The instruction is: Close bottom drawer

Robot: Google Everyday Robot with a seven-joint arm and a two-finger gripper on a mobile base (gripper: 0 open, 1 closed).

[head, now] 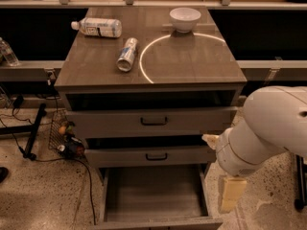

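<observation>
The bottom drawer (153,193) of the grey wood-grain cabinet is pulled far out toward me. Its plain grey interior is bare and its front panel (158,223) lies at the picture's lower edge, handle out of view. My gripper (231,194), cream-coloured, hangs below the white arm (268,128) just outside the drawer's right side wall, near its front right corner. I see no contact with the drawer.
The top drawer (153,121) and middle drawer (156,155) stand closed. On the cabinet top (192,61) are a white bowl (184,18), a lying plastic bottle (98,27) and a lying can (127,54). A wire basket with cables (64,135) sits at the left.
</observation>
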